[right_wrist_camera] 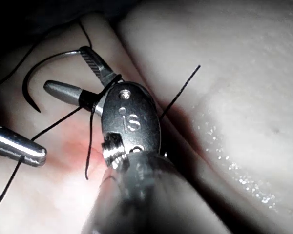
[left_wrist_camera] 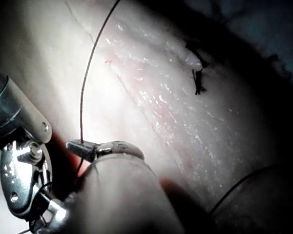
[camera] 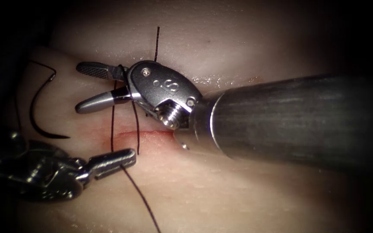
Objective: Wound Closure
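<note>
Left tool (camera: 113, 163) clamped on thread (camera: 112, 125) just below cut (camera: 145, 134). Right tool (camera: 92, 88) jaws apart, thread looped about them, gripping nothing. Needle (camera: 37, 105) lies free on tissue (camera: 247, 56), left edge. Likely knot-tying; next needs grasping short thread end.

The tissue (camera: 247, 39) is pale pink; the cut (camera: 145, 134) is red; the thread (camera: 112, 116) and curved needle (camera: 35, 108) are dark; both tools (camera: 92, 88) (camera: 113, 162) are shiny silver-grey.
</note>
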Motion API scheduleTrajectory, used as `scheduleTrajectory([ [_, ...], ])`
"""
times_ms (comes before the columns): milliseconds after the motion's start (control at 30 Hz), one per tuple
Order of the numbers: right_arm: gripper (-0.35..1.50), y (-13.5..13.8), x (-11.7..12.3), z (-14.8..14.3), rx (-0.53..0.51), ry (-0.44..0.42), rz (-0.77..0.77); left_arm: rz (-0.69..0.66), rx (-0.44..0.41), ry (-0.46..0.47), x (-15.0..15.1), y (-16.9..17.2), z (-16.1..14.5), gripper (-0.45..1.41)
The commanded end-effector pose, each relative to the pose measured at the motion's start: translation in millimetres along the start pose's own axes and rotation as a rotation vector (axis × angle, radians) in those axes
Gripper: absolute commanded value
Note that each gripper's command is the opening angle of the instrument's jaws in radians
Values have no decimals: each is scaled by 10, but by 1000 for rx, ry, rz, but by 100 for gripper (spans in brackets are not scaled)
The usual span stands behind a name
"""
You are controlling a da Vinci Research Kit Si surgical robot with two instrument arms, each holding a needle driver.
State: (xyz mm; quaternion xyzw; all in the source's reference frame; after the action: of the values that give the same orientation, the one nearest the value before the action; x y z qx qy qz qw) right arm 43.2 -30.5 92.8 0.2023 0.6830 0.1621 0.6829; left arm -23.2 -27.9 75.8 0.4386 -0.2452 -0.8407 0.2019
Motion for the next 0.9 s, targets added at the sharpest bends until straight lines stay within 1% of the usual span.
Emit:
scheduleTrajectory([
  [33, 116, 1, -6, 7, 5, -14, -4, -6, 0, 11, 1, 2, 5, -45],
  [233, 116, -6, -14, 7, 25, -72, -20, -1, -15, 66, -4, -12, -3, -45],
  [300, 116, -9, -16, 7, 31, -87, -25, 11, -33, 87, -7, -16, -5, -45],
  [500, 118, -16, -27, 1, 48, -121, -41, 10, -61, 145, -16, -28, -12, -45],
  [600, 118, -18, -29, -2, 52, -122, -43, 9, -62, 165, -20, -33, -14, -45],
  [700, 119, -22, -33, -8, 59, -124, -49, 2, -68, 199, -31, -46, -19, -45],
  [767, 121, -25, -35, -10, 69, -123, -56, -7, -54, 213, -38, -54, -22, -45],
  [900, 121, -29, -38, -13, 92, -120, -47, -19, -39, 271, -48, -67, -27, -45],
])
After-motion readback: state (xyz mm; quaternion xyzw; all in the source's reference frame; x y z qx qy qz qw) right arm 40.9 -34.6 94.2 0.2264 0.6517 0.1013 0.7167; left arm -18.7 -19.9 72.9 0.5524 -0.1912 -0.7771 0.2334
